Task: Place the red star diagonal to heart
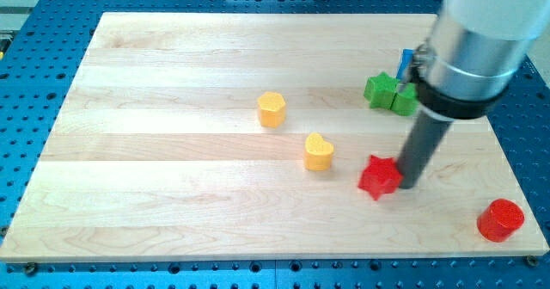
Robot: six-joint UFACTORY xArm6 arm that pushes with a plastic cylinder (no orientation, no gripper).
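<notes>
Tip (406, 186) touching red star's (379, 176) right, yellow heart (318, 151) left

Bare board lies between the red star (379, 176) and yellow heart (319, 151); my tip (406, 186) touches the star's right.

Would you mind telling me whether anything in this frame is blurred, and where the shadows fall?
Camera view: the arm's silver housing at the view's top right looks soft and bright, near overexposed; the blocks are sharp except the blurred red star. Light is even, with faint shadows under the yellow heart and red star. My tip moves against the star's right side, blurred.
</notes>
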